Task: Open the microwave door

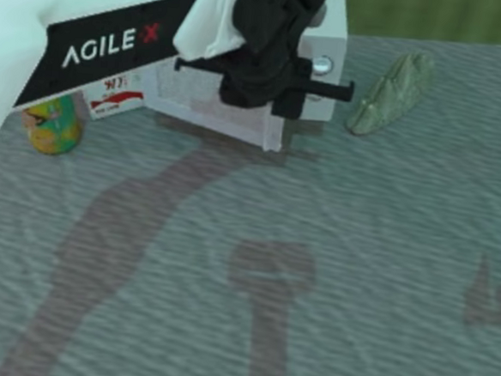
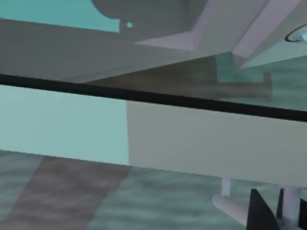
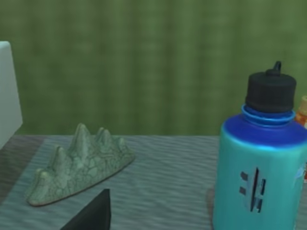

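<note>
The white microwave (image 1: 330,30) stands at the back middle of the table. The microwave door (image 1: 213,108) with its mesh window is swung out at an angle from the box, its free edge toward the table's front. My left arm reaches over it from the left. My left gripper (image 1: 261,98) is down at that free edge. In the left wrist view the door (image 2: 206,139) fills the middle, and the white bar handle (image 2: 235,207) sits between the two black fingers, so my left gripper (image 2: 283,215) is shut on it. Of my right gripper only one black fingertip (image 3: 96,211) shows.
A silver knob (image 1: 322,65) is on the narrow panel. A milk carton with red print (image 1: 119,97) and a colourful can stand left of the microwave. A green ridged rock (image 1: 393,93) lies to its right. A blue bottle (image 3: 261,167) stands near the right gripper.
</note>
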Controlling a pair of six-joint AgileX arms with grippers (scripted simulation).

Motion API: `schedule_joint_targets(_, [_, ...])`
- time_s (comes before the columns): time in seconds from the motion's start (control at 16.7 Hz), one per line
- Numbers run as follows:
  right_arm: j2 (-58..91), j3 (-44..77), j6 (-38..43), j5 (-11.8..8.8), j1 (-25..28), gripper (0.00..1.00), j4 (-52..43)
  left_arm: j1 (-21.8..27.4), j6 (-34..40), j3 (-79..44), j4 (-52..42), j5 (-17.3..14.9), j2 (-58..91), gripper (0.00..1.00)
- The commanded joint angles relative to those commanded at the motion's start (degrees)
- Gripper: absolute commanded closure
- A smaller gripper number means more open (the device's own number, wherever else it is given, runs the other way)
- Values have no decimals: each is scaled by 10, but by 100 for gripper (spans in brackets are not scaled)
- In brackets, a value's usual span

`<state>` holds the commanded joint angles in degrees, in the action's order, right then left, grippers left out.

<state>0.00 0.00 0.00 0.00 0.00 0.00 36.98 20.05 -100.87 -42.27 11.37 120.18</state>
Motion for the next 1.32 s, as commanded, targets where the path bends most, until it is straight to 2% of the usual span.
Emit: schedule_joint_targets(1.32, [0,0,0,0,0,0,0,3,-5,7,5,-7,-7,100])
